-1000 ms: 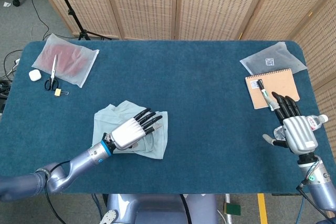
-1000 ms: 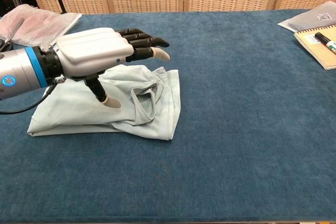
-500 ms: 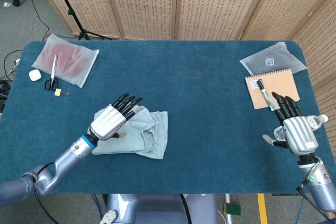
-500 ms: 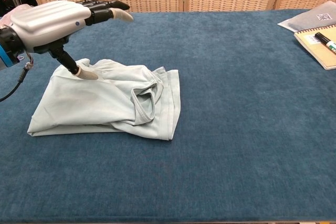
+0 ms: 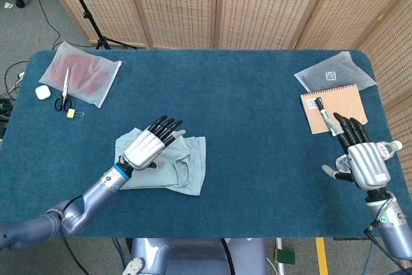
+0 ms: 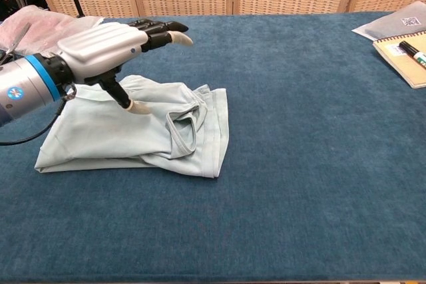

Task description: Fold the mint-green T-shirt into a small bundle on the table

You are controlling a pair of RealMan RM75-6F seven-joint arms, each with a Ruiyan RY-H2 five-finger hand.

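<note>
The mint-green T-shirt [image 5: 183, 169] [image 6: 140, 134] lies folded into a flat bundle on the blue table, left of centre. My left hand [image 5: 149, 145] [image 6: 113, 48] hovers over the shirt's far left part, fingers stretched out and apart, thumb pointing down toward the cloth, holding nothing. My right hand [image 5: 360, 159] hovers above the table's right edge, fingers apart and empty; the chest view does not show it.
A clear bag [image 5: 82, 75] with scissors [image 5: 64, 91] on it, a small white case [image 5: 42, 93] and a clip lie at the far left. A notebook [image 5: 335, 107] with a pen [image 5: 325, 115] and a plastic bag [image 5: 335, 72] sit at the far right. A bottle [image 5: 388, 149] lies beside my right hand.
My left hand drew back left off the shirt's middle, then shifted slightly right again over its left part. The shirt and my right hand have not moved.
</note>
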